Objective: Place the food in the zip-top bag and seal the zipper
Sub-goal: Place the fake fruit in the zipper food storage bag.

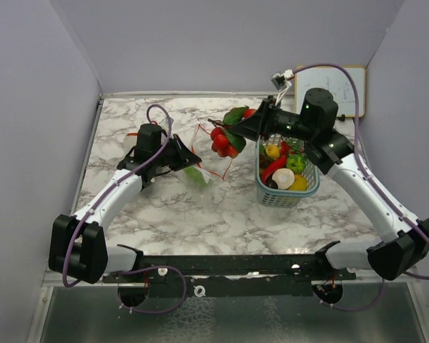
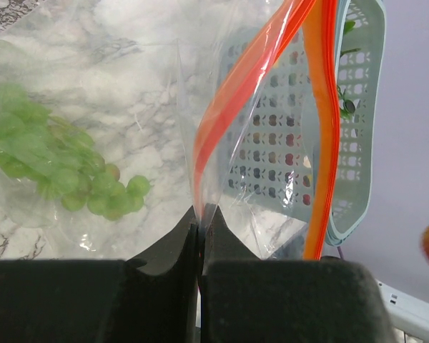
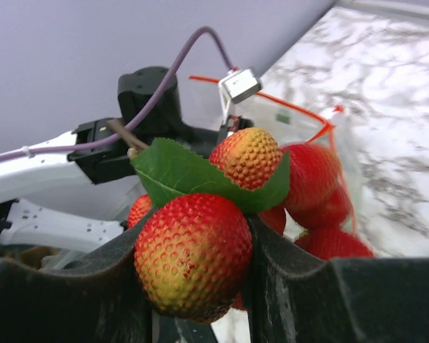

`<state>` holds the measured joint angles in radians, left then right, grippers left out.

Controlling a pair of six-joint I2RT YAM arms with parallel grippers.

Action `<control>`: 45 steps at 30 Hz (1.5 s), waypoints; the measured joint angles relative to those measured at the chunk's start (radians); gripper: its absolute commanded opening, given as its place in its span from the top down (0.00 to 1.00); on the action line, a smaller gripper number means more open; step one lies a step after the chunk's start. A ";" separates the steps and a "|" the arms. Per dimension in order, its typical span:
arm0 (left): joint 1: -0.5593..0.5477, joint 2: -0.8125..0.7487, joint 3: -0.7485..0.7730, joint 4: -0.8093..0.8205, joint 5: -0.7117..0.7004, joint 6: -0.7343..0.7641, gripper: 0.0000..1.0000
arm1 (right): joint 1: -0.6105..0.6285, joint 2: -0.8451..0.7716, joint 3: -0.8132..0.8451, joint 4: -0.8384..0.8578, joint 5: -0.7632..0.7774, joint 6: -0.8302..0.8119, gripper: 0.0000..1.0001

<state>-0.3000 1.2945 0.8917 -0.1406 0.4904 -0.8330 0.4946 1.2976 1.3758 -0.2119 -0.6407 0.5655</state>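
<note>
Now, left gripper [image 2: 200,218]: pinched shut on zip-top bag [image 2: 129,86] rim beside zipper [image 2: 232,96].
Right gripper [image 3: 200,246]: part-closed on red berry bunch [image 3: 247,158], at bag mouth.
Technique: lower bunch between zipper strips before release.

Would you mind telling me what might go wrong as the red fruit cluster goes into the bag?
1. The red fruit cluster is bulky and dangles beyond the right gripper; it may catch the zipper rather than enter.
2. The left gripper pinches only thin film of the zip-top bag; a snag might pull it free.
</note>
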 measured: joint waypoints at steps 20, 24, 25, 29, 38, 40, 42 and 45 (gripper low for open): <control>0.013 -0.017 0.000 0.040 0.072 -0.034 1.00 | 0.069 0.278 -0.195 0.481 -0.190 0.188 0.98; 0.023 -0.017 0.000 0.043 0.090 -0.040 1.00 | 0.081 0.278 -0.198 0.337 -0.084 0.092 0.98; 0.024 -0.017 0.000 0.043 0.095 -0.041 1.00 | 0.082 0.277 -0.200 0.307 -0.049 0.072 0.98; 0.026 -0.017 0.005 0.042 0.117 -0.044 1.00 | 0.084 0.277 -0.205 0.149 0.115 -0.002 0.98; 0.026 -0.017 0.034 0.017 0.127 -0.040 1.00 | 0.122 0.288 -0.122 -0.095 0.395 -0.109 0.52; 0.029 -0.017 0.034 0.018 0.127 -0.040 1.00 | 0.151 0.306 -0.066 -0.128 0.413 -0.135 0.33; 0.032 -0.017 0.034 0.019 0.127 -0.041 1.00 | 0.183 0.322 -0.015 -0.145 0.424 -0.161 0.20; 0.032 -0.017 0.034 0.019 0.127 -0.041 1.00 | 0.217 0.333 0.040 -0.164 0.420 -0.196 0.17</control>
<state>-0.2676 1.2778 0.9257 -0.1219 0.6170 -0.8742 0.7120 1.6306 1.4158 -0.3756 -0.2207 0.3698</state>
